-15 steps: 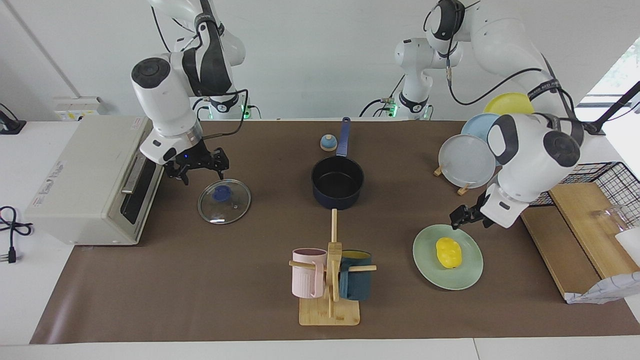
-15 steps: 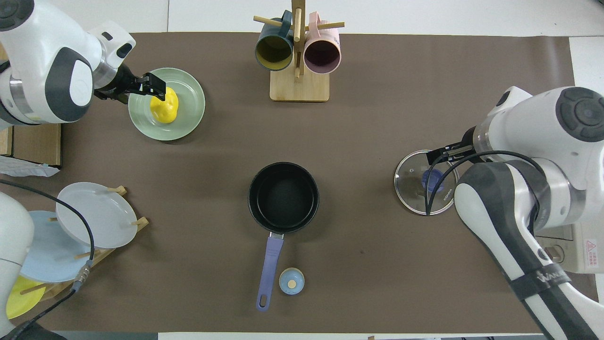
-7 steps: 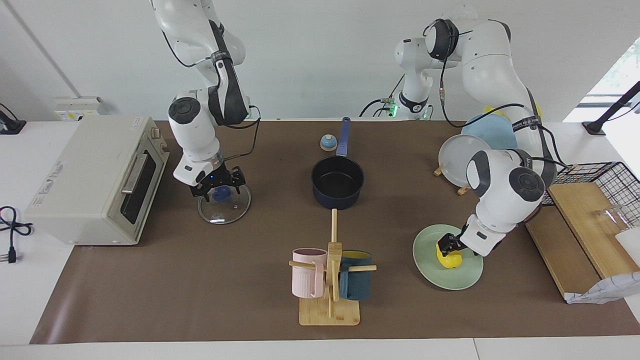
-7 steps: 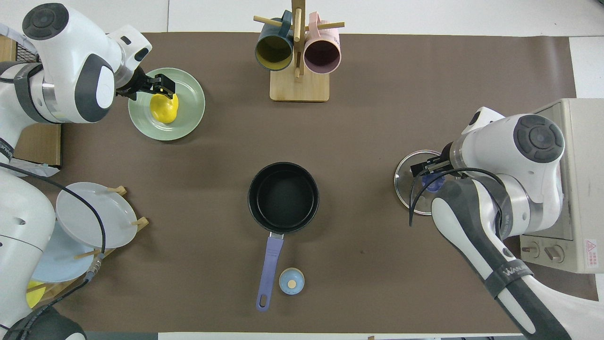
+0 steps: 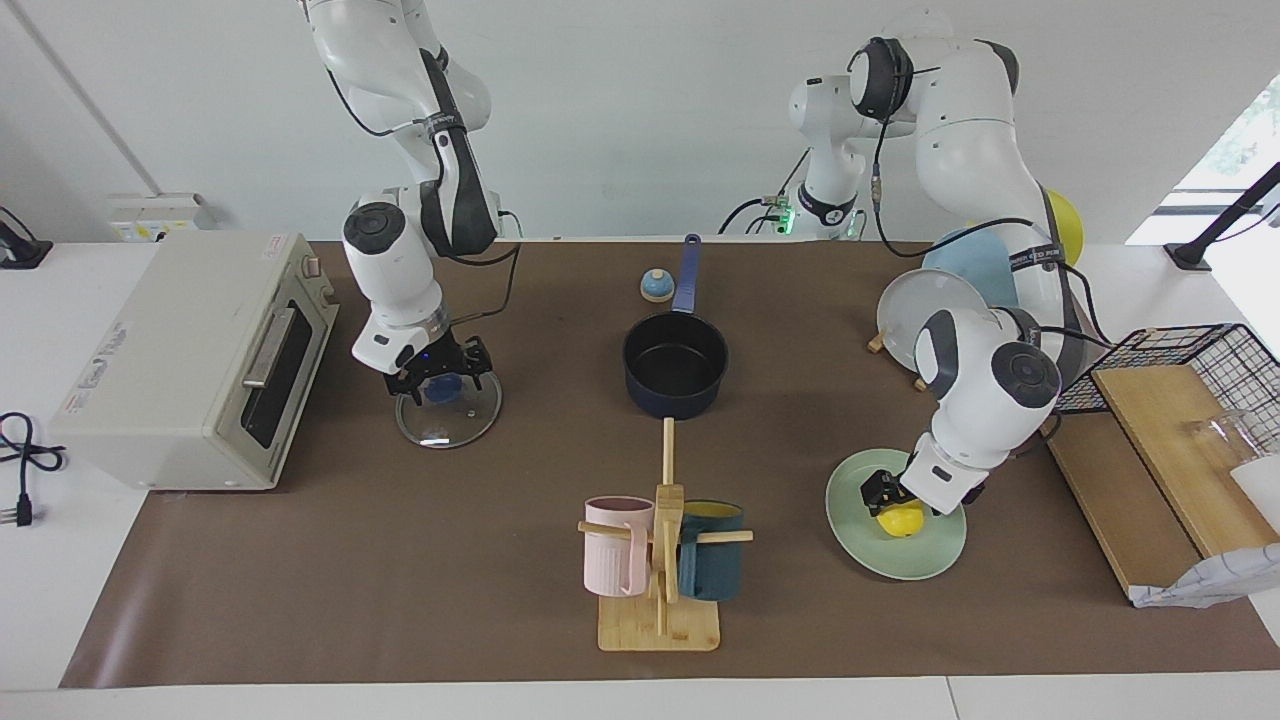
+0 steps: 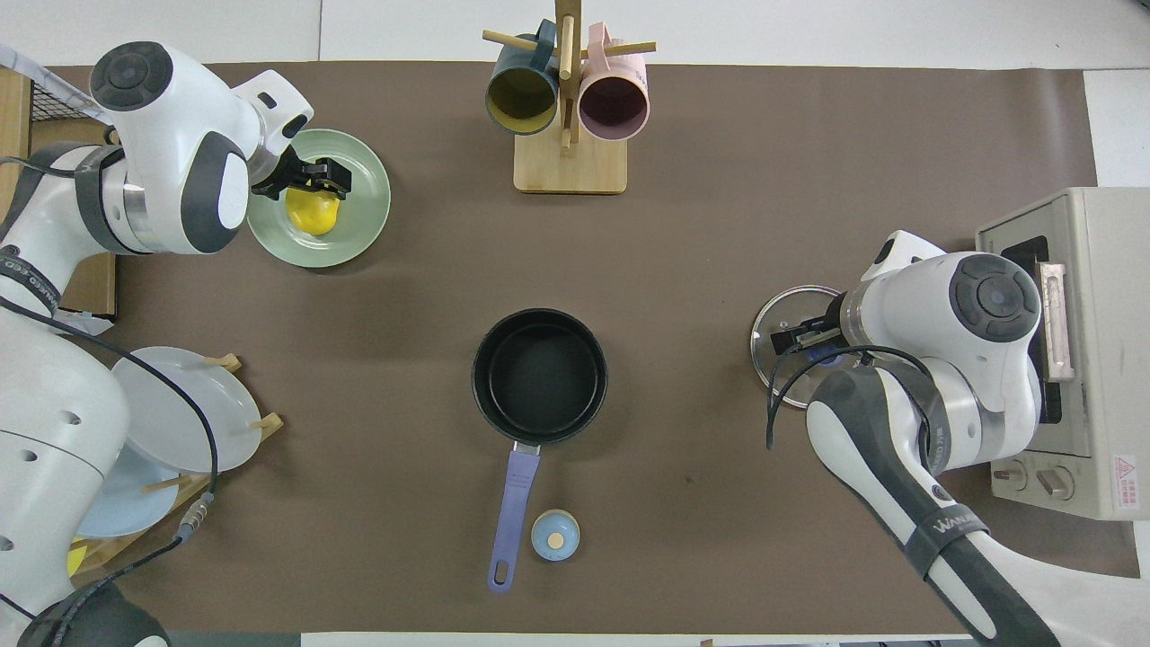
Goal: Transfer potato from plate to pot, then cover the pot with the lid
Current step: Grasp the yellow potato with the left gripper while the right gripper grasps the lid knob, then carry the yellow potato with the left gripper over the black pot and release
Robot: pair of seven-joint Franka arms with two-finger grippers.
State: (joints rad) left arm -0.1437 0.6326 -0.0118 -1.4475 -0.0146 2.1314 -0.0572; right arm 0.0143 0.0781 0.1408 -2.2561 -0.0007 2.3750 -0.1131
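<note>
We see glossy white arm shells with dark grey joint caps. Black cables loop alongside. Our fingers are black.

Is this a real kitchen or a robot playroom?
Probably a robot lab made to look like a kitchen: a pot, a toaster oven and a mug rack sit on a brown mat between two robot arms.
</note>
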